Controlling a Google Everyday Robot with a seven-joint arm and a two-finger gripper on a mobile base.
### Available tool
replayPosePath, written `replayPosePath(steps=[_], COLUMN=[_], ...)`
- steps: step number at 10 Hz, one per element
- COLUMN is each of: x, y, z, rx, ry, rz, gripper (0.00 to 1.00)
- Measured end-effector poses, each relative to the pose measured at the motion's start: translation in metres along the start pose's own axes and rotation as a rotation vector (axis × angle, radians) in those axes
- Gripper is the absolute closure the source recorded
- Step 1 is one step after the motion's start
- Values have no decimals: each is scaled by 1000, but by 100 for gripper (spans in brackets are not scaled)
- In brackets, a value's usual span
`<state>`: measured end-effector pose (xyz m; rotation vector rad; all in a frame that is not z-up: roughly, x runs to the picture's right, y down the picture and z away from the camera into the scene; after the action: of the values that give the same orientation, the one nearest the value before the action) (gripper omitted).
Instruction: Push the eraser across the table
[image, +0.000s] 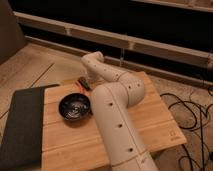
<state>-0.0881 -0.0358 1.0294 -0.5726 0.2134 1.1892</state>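
Arm (117, 115) is hooking left at the elbow, and the gripper (84, 83) is sitting pinched shut by the table's (150, 125) far edge, behind the black bowl (75, 106).

Wooden table (161, 119) — holding a black bowl (75, 106), with a grey mat (22, 125) beside the table.

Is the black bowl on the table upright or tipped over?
Upright: the bowl sits flat on the table, its opening facing up. The gripper is beyond it, near the table's far edge.

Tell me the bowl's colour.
Black. The bowl shows in the camera view; the tool is just beyond it, shut.
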Motion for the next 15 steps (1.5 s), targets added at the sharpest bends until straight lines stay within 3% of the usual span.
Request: replayPosePath(steps=[3,5,8,11,15], x=[-21,-17,13,40,41], y=[-10,-8,10,23,24], z=[-9,-10,-15,-17,-17], rx=[-14,-38,-70,-75,-72], ry=[-67,-76,-55,-9,-4], rz=[-8,15,91,109,105], gripper=[100,100,100,100,100])
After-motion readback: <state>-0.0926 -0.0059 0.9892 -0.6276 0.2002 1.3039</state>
